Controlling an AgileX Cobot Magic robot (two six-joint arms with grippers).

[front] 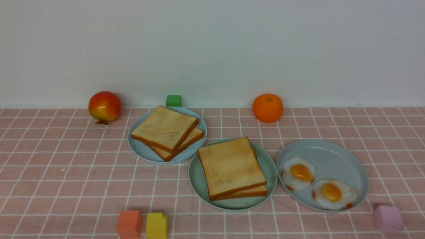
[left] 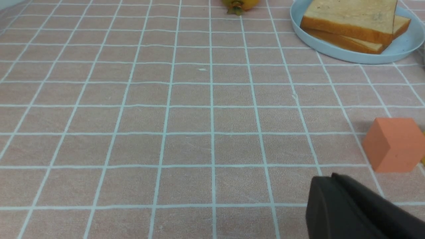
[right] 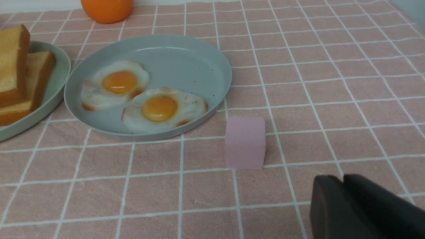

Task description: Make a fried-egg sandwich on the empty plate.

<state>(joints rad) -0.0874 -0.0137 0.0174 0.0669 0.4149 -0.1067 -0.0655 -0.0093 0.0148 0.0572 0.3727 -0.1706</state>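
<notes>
Left tool [left: 327,181]: only a dark tip is showing in the left wrist view, fingers pressed together, clenched on nothing, hanging over bare counter [left: 186,132]. Orange cube [left: 395,144] is sitting just beside it.

Right tool [right: 342,182]: dark tip is showing in the right wrist view with only a thin seam between the fingers, nothing gripped; can't tell whether it's released or clenched. Pink cube [right: 245,142] is sitting near it.

Neither tool is showing in the front view.

Landmark = mint-green plate [front: 199,181], roughly centre of the pink checked cloth:
- Sandwich [front: 230,166] is lying on it: two toast slices stacked, top one skewed so the lower slice's edge is peeking out. Whether an egg is sitting between them can't be seen.
- Right of it, rims nearly touching: larger blue-grey plate [front: 335,156] carrying two fried eggs [front: 298,172], side by side, edges touching or nearly.
- Behind-left of it: smaller pale blue plate [front: 139,147] carrying two more toast slices [front: 164,127], stacked and offset.
- Behind that plate, by the wall: green cube [front: 173,100].
- Far behind-left: red-yellow fruit [front: 104,107].
- Behind-right: orange [front: 267,107].
- In front, to the left: orange cube and yellow cube [front: 156,226], touching or nearly.
- Pink cube is sitting in front-right of the egg plate, just off its rim.
</notes>
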